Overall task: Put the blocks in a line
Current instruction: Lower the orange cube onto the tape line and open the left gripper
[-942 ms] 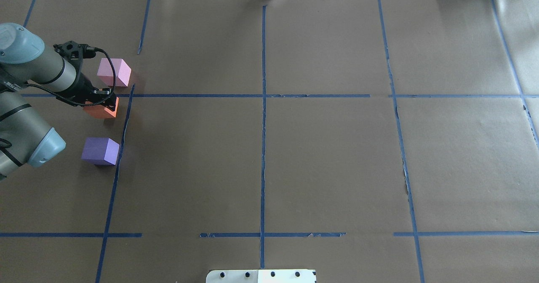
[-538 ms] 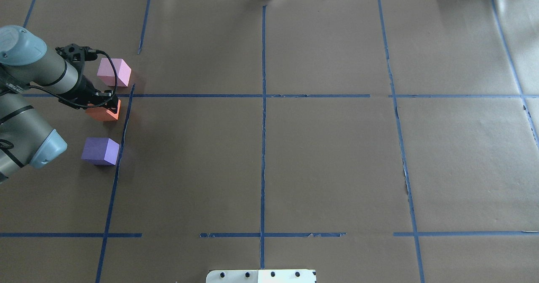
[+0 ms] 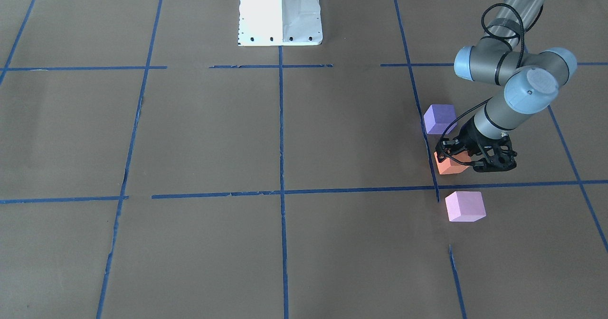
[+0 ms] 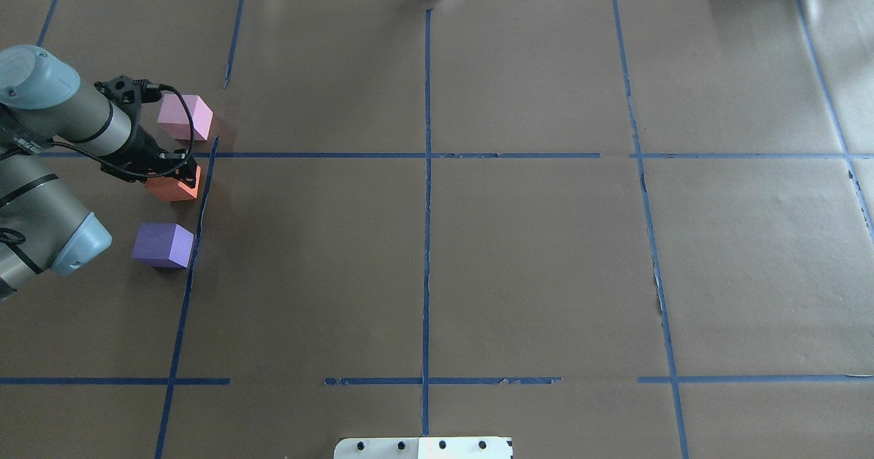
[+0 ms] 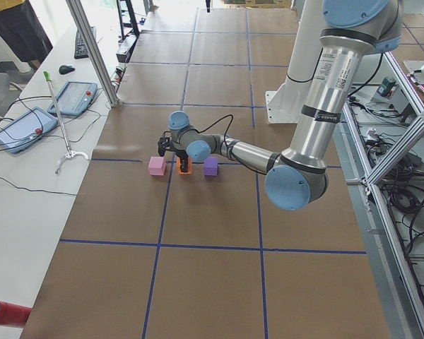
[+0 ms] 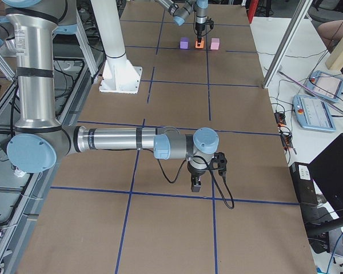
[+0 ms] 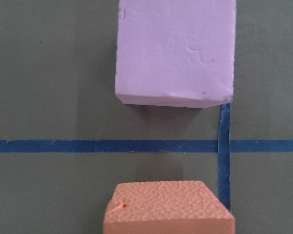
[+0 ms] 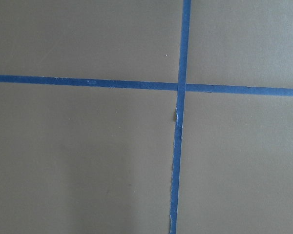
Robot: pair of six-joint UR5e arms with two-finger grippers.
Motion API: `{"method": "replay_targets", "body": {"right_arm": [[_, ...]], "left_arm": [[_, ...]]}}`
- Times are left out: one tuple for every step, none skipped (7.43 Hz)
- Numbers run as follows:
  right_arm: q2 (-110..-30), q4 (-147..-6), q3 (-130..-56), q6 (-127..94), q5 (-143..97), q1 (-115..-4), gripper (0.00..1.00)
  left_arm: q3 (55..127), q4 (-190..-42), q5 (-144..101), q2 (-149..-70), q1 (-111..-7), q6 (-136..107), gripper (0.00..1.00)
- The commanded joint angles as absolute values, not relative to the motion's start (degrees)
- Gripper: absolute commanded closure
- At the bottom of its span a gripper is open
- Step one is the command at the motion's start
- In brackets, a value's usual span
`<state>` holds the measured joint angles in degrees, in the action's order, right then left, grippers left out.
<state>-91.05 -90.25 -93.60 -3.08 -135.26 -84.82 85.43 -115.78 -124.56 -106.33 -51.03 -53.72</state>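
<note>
Three blocks stand in a rough row at the table's left end. The pink-lilac block (image 4: 184, 117) is farthest from the robot, the orange block (image 4: 174, 187) is in the middle, and the violet-purple block (image 4: 162, 244) is nearest. My left gripper (image 4: 174, 170) points down and is shut on the orange block (image 3: 449, 166), low over the paper beside a blue tape line. The left wrist view shows the orange block (image 7: 168, 207) below and the pink block (image 7: 175, 51) beyond a tape line. My right gripper (image 6: 197, 184) shows only in the exterior right and left views, far from the blocks. I cannot tell whether it is open or shut.
Brown paper with a grid of blue tape lines (image 4: 427, 172) covers the table. The white robot base plate (image 3: 279, 10) stands at the robot's edge. A side bench with tablets (image 5: 28, 123) runs along the far edge.
My left gripper has moved a little toward the robot and to the right, carrying the orange block closer to the tape line. The pink and purple blocks have not moved.
</note>
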Motion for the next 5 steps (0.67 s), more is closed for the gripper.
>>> {"method": "replay_targets", "body": {"right_arm": [[-91.1, -90.3, -93.6, -3.1, -135.3, -84.8, 0.00], [-91.1, -90.2, -93.6, -3.1, -135.3, -84.8, 0.00], [-91.1, -90.3, -93.6, -3.1, -135.3, -84.8, 0.00], [-91.1, -90.2, -93.6, -3.2, -135.3, -84.8, 0.00], [-91.1, -90.2, -93.6, -3.1, -135.3, -84.8, 0.00]], "left_arm": [[84.6, -116.9, -124.5, -106.2, -51.0, -53.7, 0.75], [84.6, -116.9, -124.5, -106.3, -51.0, -53.7, 0.75], [84.6, -116.9, -124.5, -106.3, -51.0, -53.7, 0.75], [84.6, -117.0, -124.5, -106.3, -50.9, -53.7, 0.74], [84.3, -117.0, -124.5, -106.3, -50.8, -53.7, 0.59]]}}
